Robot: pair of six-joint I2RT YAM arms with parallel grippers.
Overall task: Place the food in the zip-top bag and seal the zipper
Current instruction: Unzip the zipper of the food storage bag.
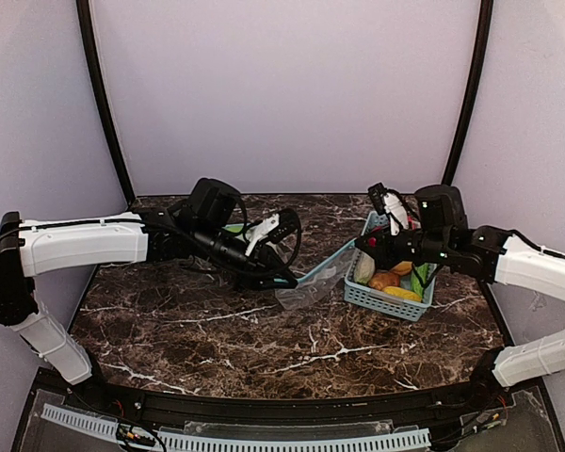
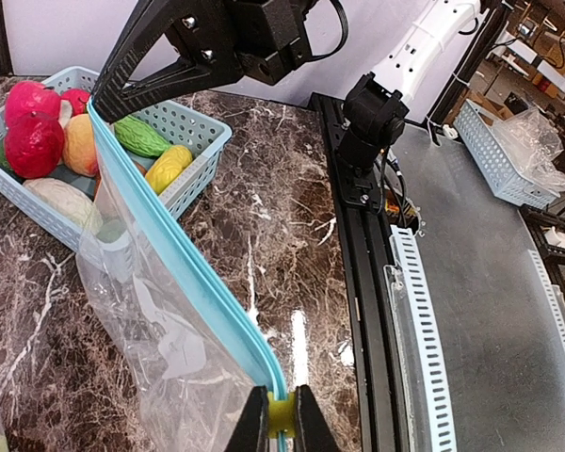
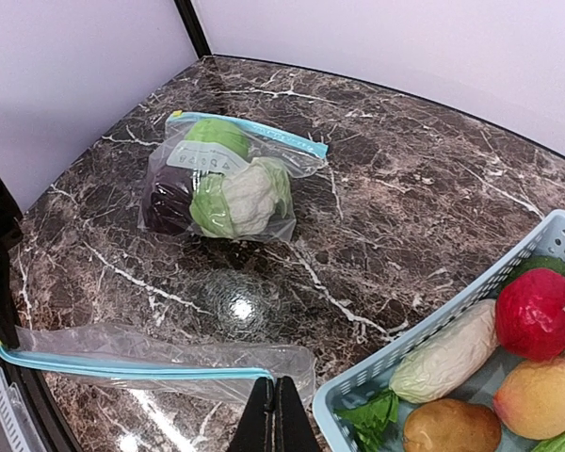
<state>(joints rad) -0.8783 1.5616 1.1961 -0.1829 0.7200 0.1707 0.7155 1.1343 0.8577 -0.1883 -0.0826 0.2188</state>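
Left end effector (image 2: 282, 421) clamped on the yellow slider (image 2: 282, 411). Right end effector (image 3: 275, 403) pinched shut on the other zipper end of the zip-top bag (image 3: 184, 356). Bag looks empty, mid counter (image 3: 405, 188). Food (image 3: 537, 314) sits in basket (image 3: 356, 400), right. Hold the zipper taut and draw the slider straight along it.

Left arm (image 1: 85, 243) and right arm (image 1: 537, 268) reached inward; left gripper (image 2: 282, 426) and right gripper (image 3: 275, 414), jaws closed, each pinched an end of the zip-top bag (image 2: 169, 320).
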